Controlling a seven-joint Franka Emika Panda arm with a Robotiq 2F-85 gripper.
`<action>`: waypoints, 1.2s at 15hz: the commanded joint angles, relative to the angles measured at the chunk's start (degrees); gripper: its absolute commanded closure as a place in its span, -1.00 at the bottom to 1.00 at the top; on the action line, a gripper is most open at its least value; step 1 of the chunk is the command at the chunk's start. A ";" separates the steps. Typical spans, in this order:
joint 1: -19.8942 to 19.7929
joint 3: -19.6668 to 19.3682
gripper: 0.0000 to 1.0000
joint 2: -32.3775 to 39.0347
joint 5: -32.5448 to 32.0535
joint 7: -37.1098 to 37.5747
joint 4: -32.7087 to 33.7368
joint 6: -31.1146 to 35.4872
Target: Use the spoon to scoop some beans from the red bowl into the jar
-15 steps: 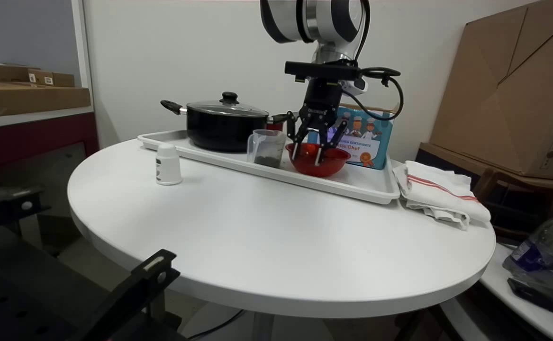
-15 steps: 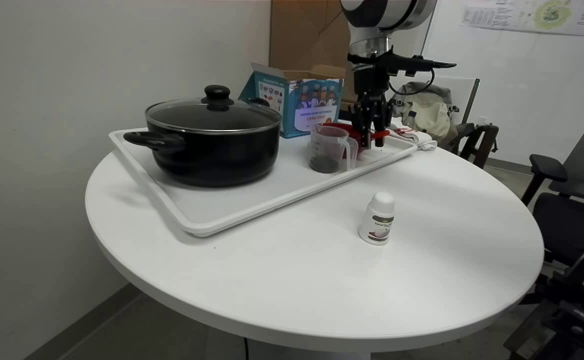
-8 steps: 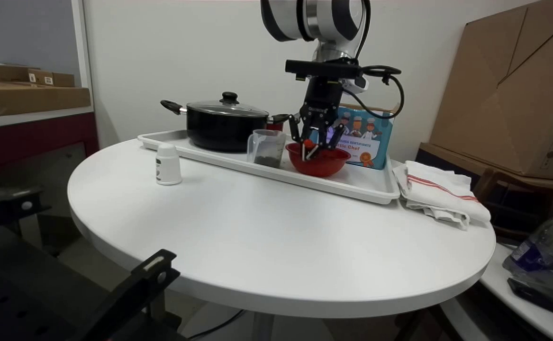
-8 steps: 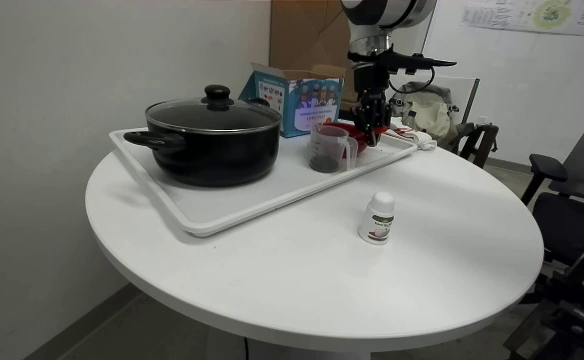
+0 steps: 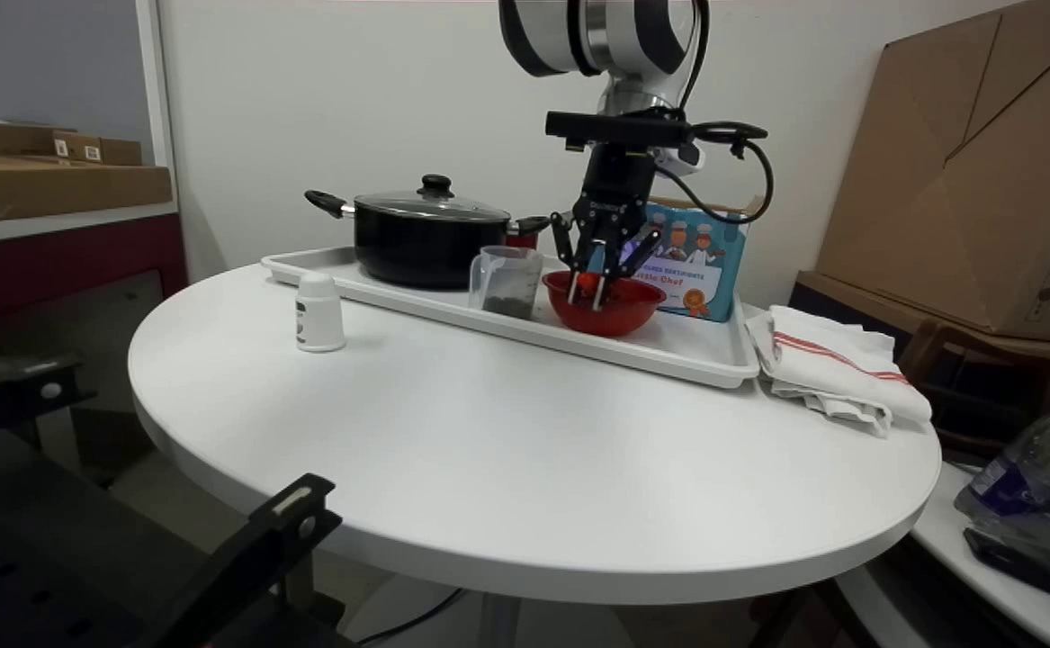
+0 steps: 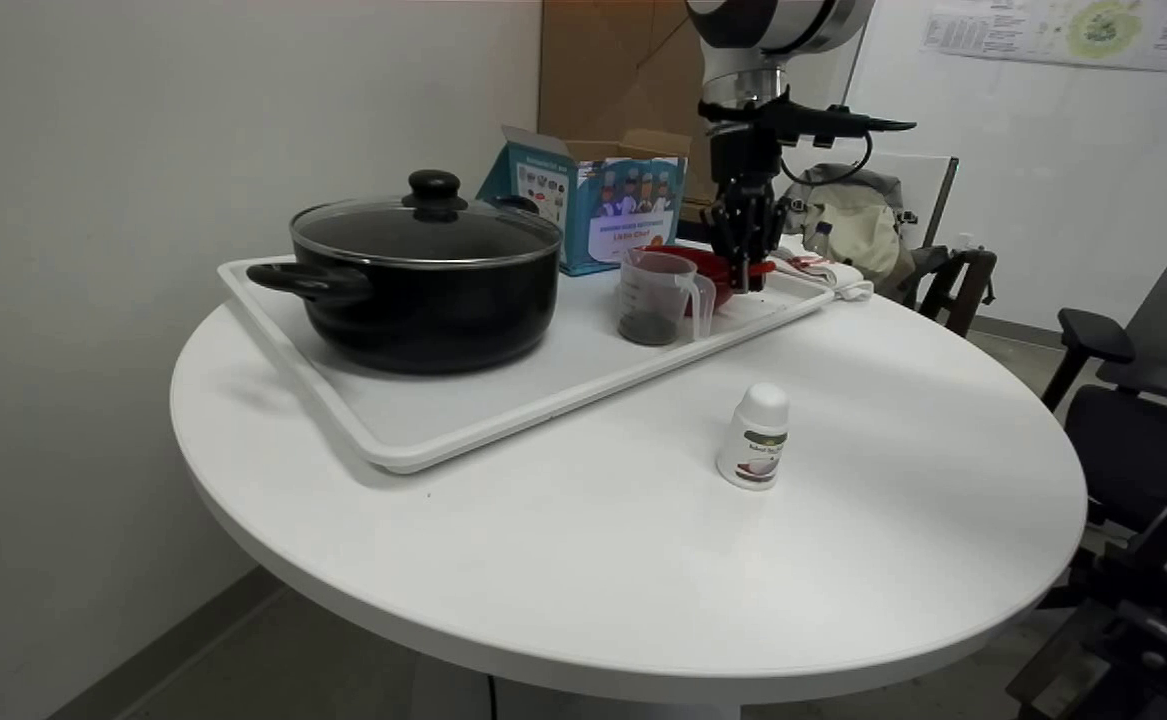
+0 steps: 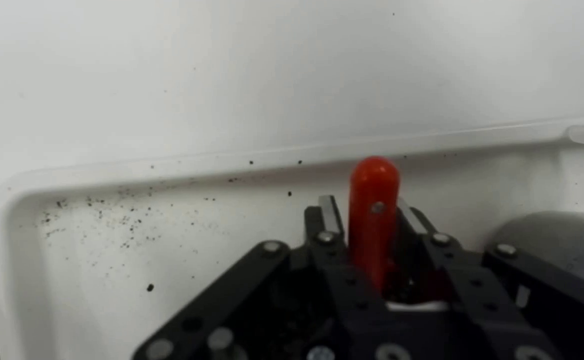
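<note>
The red bowl point(image 5: 619, 319) stands on the white tray in both exterior views. The spoon's red handle point(image 7: 373, 215) sticks out over the bowl's near side; its scoop is hidden. My gripper point(image 5: 585, 301) is down at the bowl's near rim and partly open. Its fingers point(image 7: 329, 215) stand on both sides of the handle, with a gap on the left; the handle is close to the right finger. The clear jar point(image 5: 508, 279), a cup with a handle, stands beside the bowl with dark beans in its bottom. It also shows in an exterior view point(image 6: 655, 295).
A black lidded pot point(image 6: 433, 310) and a blue box point(image 6: 633, 215) stand by the bowl and jar. The tray's raised rim point(image 7: 211, 162) runs along the near side. Dark specks lie in the tray's corner. A white bottle point(image 6: 755, 440) stands on the table; a cloth point(image 5: 830, 360) lies beside the tray.
The fingers stood about half open one second ago, came nearly together half a second ago, and are now somewhat apart again. The arm has shifted slightly. Bowl and jar have not moved.
</note>
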 commanded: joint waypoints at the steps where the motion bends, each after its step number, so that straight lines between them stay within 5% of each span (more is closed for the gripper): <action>1: -0.20 0.21 -0.24 -1.60 0.65 -0.12 -0.82 -1.12; 5: 0.02 0.20 -0.75 -2.23 0.47 0.00 -0.92 -1.02; 6: 0.06 0.19 -0.23 -2.41 0.45 0.08 -0.92 -0.97; 7: 0.12 0.19 -0.02 -2.63 0.36 0.05 -0.97 -0.89; 9: 0.16 0.22 0.12 -2.83 0.35 0.06 -0.93 -0.93; 13: 0.21 0.31 0.72 -2.73 0.36 0.02 -0.88 -0.99; 15: 0.16 0.39 0.88 -2.69 0.43 -0.07 -0.87 -1.03; 18: 0.02 0.51 0.81 -2.84 0.60 -0.26 -0.92 -1.11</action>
